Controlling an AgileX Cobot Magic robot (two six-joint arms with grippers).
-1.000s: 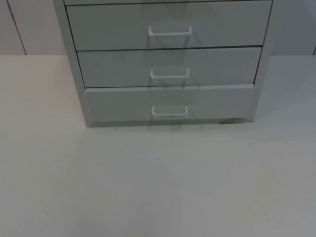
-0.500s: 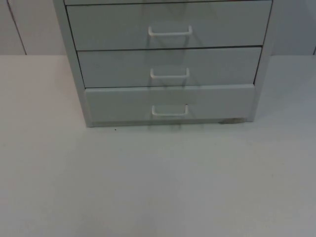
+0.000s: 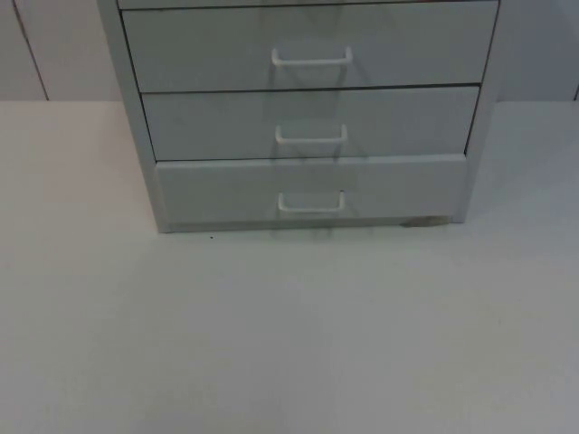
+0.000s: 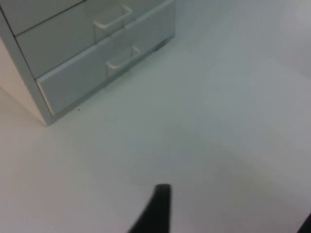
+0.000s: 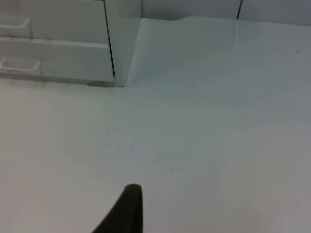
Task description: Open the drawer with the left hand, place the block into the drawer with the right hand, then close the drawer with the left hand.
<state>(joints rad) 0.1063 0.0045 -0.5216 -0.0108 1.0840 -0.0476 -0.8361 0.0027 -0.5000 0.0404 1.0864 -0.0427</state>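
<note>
The white table (image 3: 289,344) lies bare and evenly lit in front of the cabinet (image 3: 136,136), its surface matt, with a tiny dark speck (image 3: 212,238) just before the cabinet's left front corner. A small brownish mark (image 3: 425,221) sits at the cabinet's foot near its right front corner.

The cabinet is pale grey and stands on the table facing the robot. Its bottom drawer (image 3: 217,190) is the nearest front. It looks shut, though its panel stands a little proud of the frame. A white bar handle (image 3: 310,202) sits at its middle. Above it the middle drawer (image 3: 208,122) and the upper drawer (image 3: 199,45) are set flush inside the frame, each with the same white handle at its centre. Behind the cabinet, on both sides, the table ends at the grey partition wall (image 3: 54,54), which is panelled with thin dark seams.

The left gripper (image 4: 156,211) hangs over the open table well out from the cabinet's left front corner, angled so that it faces the bottom drawer's front (image 4: 73,82) slantwise. How far it is open cannot be told.

The right gripper (image 5: 125,209) hangs over the table well out from the cabinet's right front corner (image 5: 121,43), pointed past that corner toward the wall. It is open.
</note>
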